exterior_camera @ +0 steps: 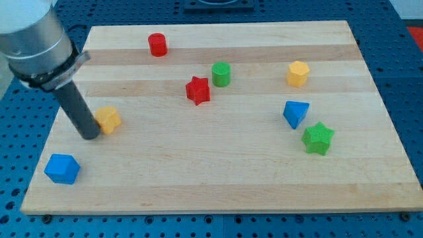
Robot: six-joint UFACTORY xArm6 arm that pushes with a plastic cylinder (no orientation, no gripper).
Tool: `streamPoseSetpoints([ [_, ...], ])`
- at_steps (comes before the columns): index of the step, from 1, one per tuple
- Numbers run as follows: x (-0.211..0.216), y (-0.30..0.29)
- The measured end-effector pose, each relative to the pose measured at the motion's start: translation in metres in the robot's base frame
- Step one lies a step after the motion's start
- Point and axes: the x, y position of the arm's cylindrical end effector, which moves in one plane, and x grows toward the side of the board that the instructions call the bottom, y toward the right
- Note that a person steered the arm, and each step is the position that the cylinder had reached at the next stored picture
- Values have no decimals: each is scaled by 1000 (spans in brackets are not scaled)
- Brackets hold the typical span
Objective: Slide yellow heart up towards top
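Wooden table [218, 178] seen from above and slightly in front, resting on a blue perforated base [13, 205]. The arm enters from the view's upper left and ends in a dark rod; no claw shows, so nothing can be said of one being released or clenched. My tip [89, 137] stands on the table near its left edge, touching the left side of the yellow heart [108, 119], or just beside it; the rod hides the exact contact. The yellow heart lies in the left part of the table, about midway between top and bottom.

Below and to the left of the tip, near the bottom left corner, sits a blue cube [63, 168], well apart from the heart. A red cylinder [157, 44] stands near the top edge, left of centre. Near the centre, a red star [197, 90] lies just beside a green cylinder [221, 74], which is up and to its right. On the right, a yellow hexagonal block [298, 73] sits above a blue triangular block [295, 114], and a green star [318, 138] lies just below and to the right of that block.
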Motion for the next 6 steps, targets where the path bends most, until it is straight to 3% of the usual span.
streamPoseSetpoints([
  [2, -17, 11],
  [6, -1, 78],
])
